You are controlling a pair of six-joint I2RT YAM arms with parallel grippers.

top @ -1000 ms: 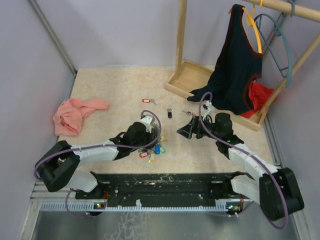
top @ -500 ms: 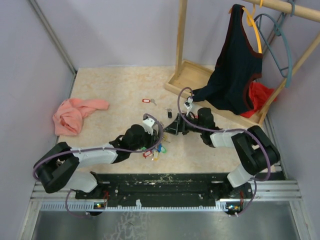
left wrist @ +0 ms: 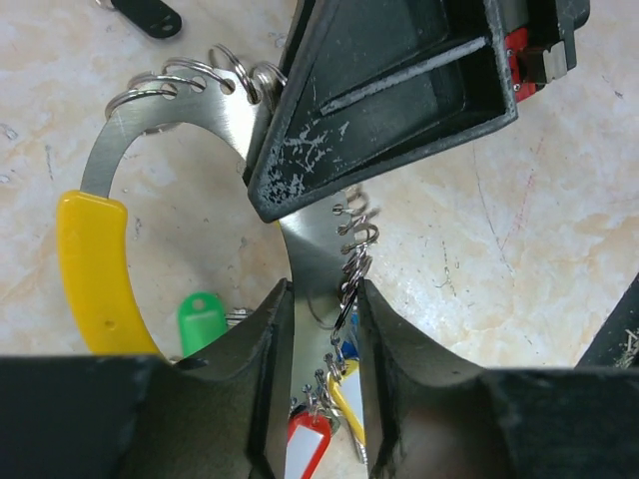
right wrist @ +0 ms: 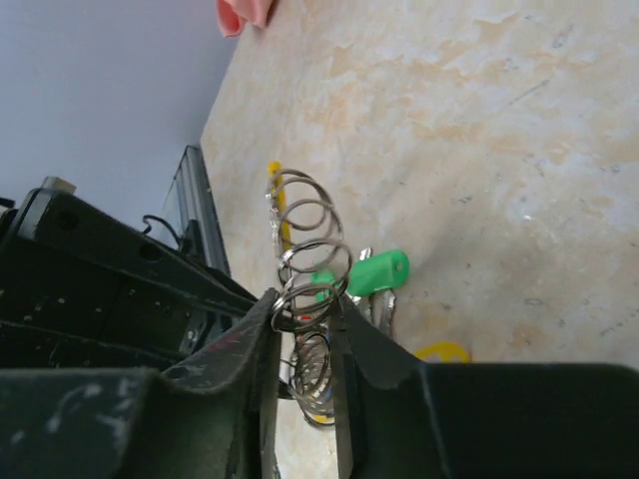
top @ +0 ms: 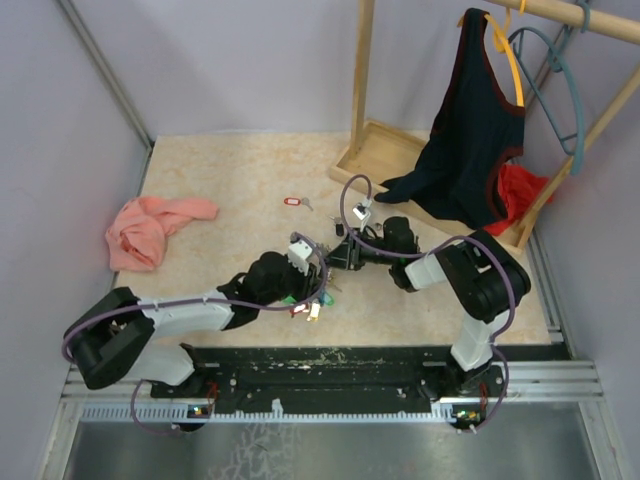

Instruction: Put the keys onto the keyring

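The keyring [left wrist: 170,110] is a flat silvery band with a yellow grip [left wrist: 95,269] and a row of small split rings [right wrist: 310,239]. My left gripper [left wrist: 321,299] is shut on the band's lower part. Keys with red [left wrist: 305,449] and yellow tags hang between its fingers, and a green tag [left wrist: 198,319] lies beside them. My right gripper [right wrist: 305,309] is shut on the split rings, and its black finger [left wrist: 379,110] covers the band's top. In the top view the two grippers [top: 312,272] [top: 335,255] meet mid-table. A red-tagged key [top: 292,201] and a black-tagged key [top: 340,228] lie loose behind them.
A pink cloth [top: 150,230] lies at the left of the table. A wooden rack base [top: 385,160] stands at the back right, with a dark garment [top: 470,130] and a teal hanger [top: 560,90] on the rail above it.
The right arm swung left to the keyring and its open jaws closed on the split rings. The left gripper shifted slightly right and up with the keyring.
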